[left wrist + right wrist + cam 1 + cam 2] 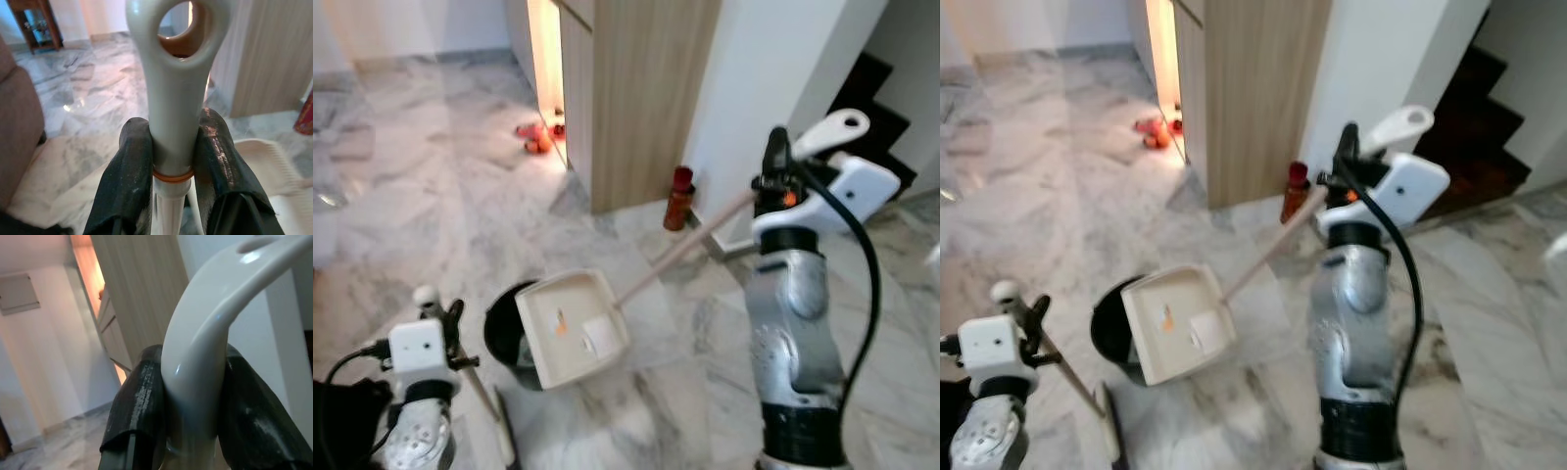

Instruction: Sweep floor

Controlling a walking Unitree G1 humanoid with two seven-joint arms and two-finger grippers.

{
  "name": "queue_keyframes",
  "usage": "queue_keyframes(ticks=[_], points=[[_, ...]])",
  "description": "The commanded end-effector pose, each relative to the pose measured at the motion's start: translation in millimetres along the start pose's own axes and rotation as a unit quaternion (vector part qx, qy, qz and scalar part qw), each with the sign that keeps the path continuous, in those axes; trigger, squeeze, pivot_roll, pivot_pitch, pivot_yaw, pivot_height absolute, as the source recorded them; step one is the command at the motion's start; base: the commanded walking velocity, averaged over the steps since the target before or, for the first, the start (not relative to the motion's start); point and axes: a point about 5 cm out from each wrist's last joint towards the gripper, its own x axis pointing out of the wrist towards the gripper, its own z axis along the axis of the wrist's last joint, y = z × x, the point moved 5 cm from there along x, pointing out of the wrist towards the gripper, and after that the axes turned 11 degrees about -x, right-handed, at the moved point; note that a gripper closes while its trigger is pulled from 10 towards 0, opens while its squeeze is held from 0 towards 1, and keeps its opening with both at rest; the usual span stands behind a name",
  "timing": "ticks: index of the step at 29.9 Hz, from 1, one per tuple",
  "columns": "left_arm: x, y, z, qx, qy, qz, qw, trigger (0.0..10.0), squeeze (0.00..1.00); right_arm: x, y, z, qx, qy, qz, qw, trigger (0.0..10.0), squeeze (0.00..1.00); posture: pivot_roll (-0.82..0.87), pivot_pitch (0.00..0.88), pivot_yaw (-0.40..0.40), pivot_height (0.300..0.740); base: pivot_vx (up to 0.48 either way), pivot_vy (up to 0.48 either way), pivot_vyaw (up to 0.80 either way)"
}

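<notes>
The dustpan (573,328) is cream plastic with a long pale handle, its tray raised and tipped over a black bin (509,333) on the grey-veined marble floor (411,196); a small orange scrap and a pale square bit lie in the tray. The handle slants up to the right gripper (193,396), held high near the white wall (764,88), and both black fingers (137,401) are clamped tight against the handle's curved white grip, no gap showing. Down low on the robot's left, the broom (489,401) stands beside the bin, a thin pale stick with a looped grey-white top, its head just touching the floor. The left gripper (173,161) is closed on that stick, fingers (124,181) pressed to each side just below the hanging loop, at an orange ring. A red bottle (679,199) stands at the foot of the wooden cabinet (636,98), and small red-orange things (536,137) lie farther back on the floor.
</notes>
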Motion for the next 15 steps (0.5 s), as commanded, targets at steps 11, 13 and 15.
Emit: queue_keyframes(ticks=[11, 13, 15], points=[[-2.1, -3.0, 5.6, 0.001, -0.017, -0.001, 1.0, 10.0, 0.0, 2.6, -0.8, 15.5, 0.021, -0.028, 0.002, 0.999, 10.0, 0.0, 0.07, 0.088, -0.043, 0.74, 0.087, 0.0, 0.34], [-3.4, -1.3, 3.7, 0.001, -0.012, 0.001, 1.0, 10.0, 0.0, 2.8, -0.9, 14.9, 0.022, -0.026, 0.002, 0.999, 10.0, 0.0, 0.07, 0.092, -0.045, 0.74, 0.0, 0.0, 0.0], [-4.3, -0.1, 3.1, 0.001, -0.011, 0.003, 1.0, 10.0, 0.0, 2.8, -0.9, 14.7, 0.023, -0.025, 0.003, 0.999, 10.0, 0.0, 0.07, 0.092, -0.045, 0.74, 0.0, 0.0, 0.0]])
